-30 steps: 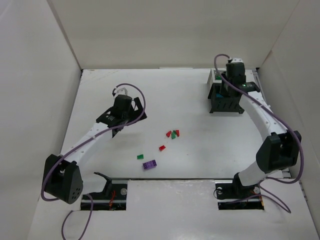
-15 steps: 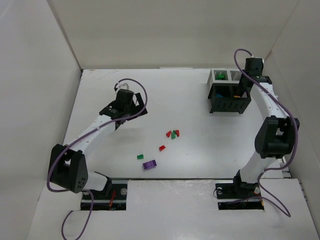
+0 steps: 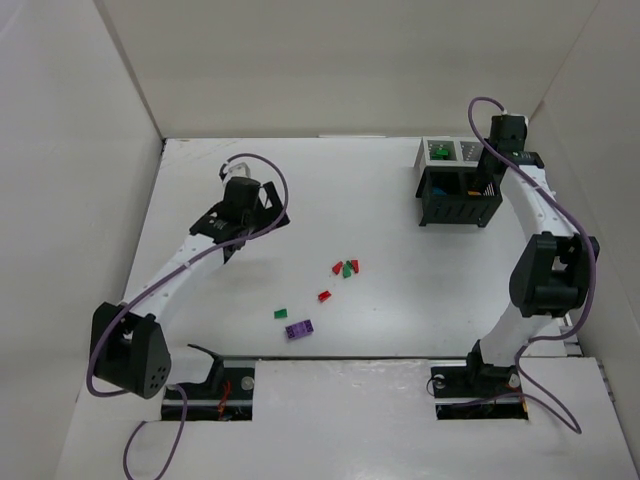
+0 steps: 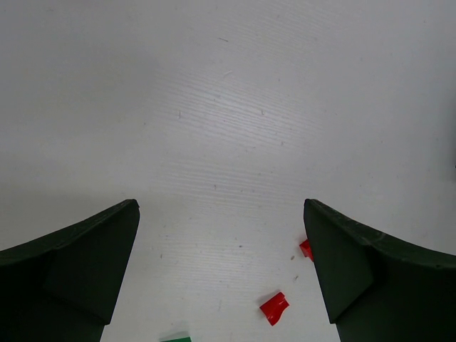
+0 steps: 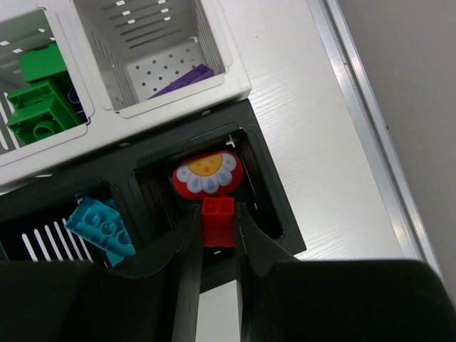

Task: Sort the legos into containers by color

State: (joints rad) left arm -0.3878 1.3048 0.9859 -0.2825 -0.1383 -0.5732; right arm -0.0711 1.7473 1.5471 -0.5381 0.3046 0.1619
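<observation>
A: Item one, red lego [image 5: 218,214]?
B: Clamped between the narrowed fingers of the right end effector [image 5: 217,229], long axis in line with those fingers. It sits above the black compartment of the containers [image 5: 171,114] that holds a red flower piece [image 5: 207,174].
A: Other compartments?
B: Adjoining black one, teal brick [image 5: 100,226]. White ones, green bricks [image 5: 35,92] in one, purple brick [image 5: 187,77] in the other.
A: Left end effector [image 4: 221,214]?
B: Spread wide, holding nothing, above the white surface [image 4: 228,107].
A: Loose stock?
B: Mid-surface, red and green bricks [image 3: 346,267]; nearer the arm bases, loose purple brick [image 3: 298,329], long axis roughly left to right. Enclosure: white walls [image 3: 330,70] on three sides.
</observation>
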